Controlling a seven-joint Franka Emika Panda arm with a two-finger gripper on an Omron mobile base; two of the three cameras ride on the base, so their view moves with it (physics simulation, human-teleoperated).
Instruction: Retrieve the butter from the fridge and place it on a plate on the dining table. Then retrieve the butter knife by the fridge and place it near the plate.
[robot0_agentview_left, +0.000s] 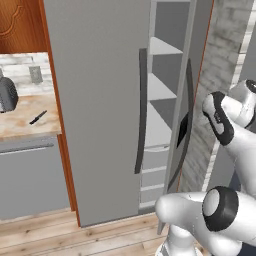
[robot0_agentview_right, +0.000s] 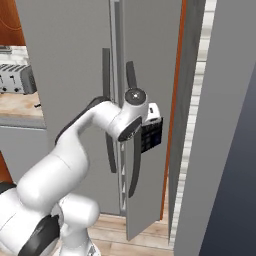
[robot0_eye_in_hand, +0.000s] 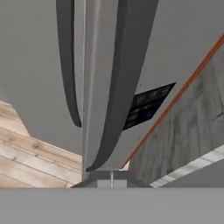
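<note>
In the left base view the white arm's elbow fills the lower right corner. Beyond it the fridge (robot0_agentview_left: 100, 110) stands with its right door swung partly out, baring pale shelves; no butter is visible on them. The butter knife (robot0_agentview_left: 38, 117) lies on the worktop to the left, near its front edge beside the fridge, waiting for the later step.

In the right base view the gripper (robot0_agentview_right: 152, 131) hangs in front of the open door, just beside its curved handle (robot0_agentview_right: 135, 150), not yet placed to push the door wider.

In the hand view that handle runs up from the clenched, empty fingers.
</note>
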